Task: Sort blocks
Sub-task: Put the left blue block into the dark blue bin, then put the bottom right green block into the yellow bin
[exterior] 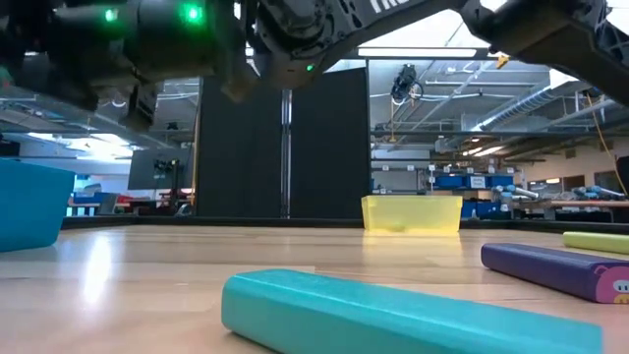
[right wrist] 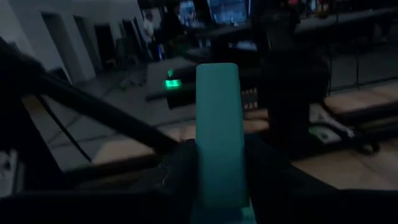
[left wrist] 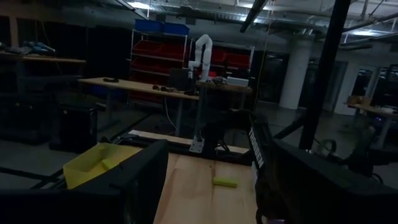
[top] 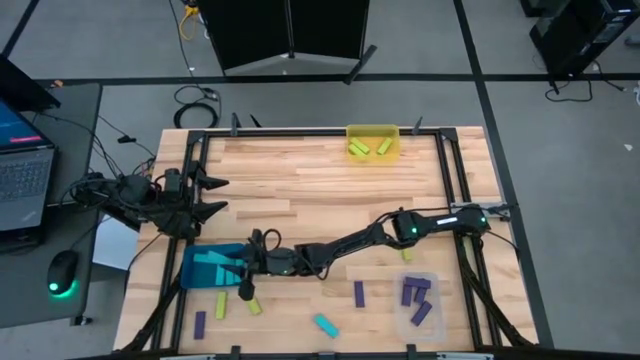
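My right gripper [top: 248,265] reaches across the table to the right edge of the teal bin [top: 205,268] and is shut on a cyan block [right wrist: 217,118]. The bin holds other cyan blocks. The yellow bin [top: 372,141] at the far edge holds yellow-green blocks, and the clear bin [top: 418,300] at the near right holds purple ones. Loose on the table lie a cyan block [top: 326,325], purple blocks [top: 358,293] [top: 199,323] and yellow-green blocks [top: 222,305] [top: 254,307]. My left gripper [top: 213,196] waits open at the table's left, touching nothing. My right gripper pinches the cyan block's two long sides [right wrist: 214,177] between its two fingers [right wrist: 177,171], near the block's back end. The fingers lie about level, coming from the table's right, and run along the block. Its free end [right wrist: 217,71] sticks out ahead of the fingertips.
The right arm [top: 400,228] stretches across the middle of the table. One yellow-green block [top: 407,254] lies beneath it. In the low view the loose cyan block [exterior: 393,315] fills the foreground, with a purple one [exterior: 560,270] to its right. A black frame rail [top: 300,133] borders the table.
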